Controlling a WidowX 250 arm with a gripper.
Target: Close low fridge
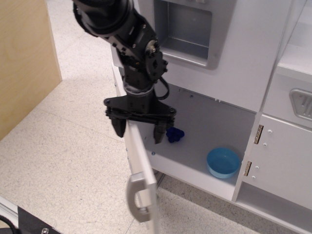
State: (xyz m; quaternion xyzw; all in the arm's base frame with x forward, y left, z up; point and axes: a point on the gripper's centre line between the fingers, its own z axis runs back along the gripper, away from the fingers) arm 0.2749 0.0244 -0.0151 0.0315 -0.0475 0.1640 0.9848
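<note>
Tool (139,130) fingers spread, straddling top edge of low fridge door (140,168), frame centre; door half-swung, handle (136,193) facing camera.

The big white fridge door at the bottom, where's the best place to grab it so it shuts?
Probably the top edge of the square white lower fridge door, from above, one finger on each face. The door stands edge-on to the camera and thin enough that the open black gripper already straddles it. The grey bar handle on its outer face would be the other option.
</note>
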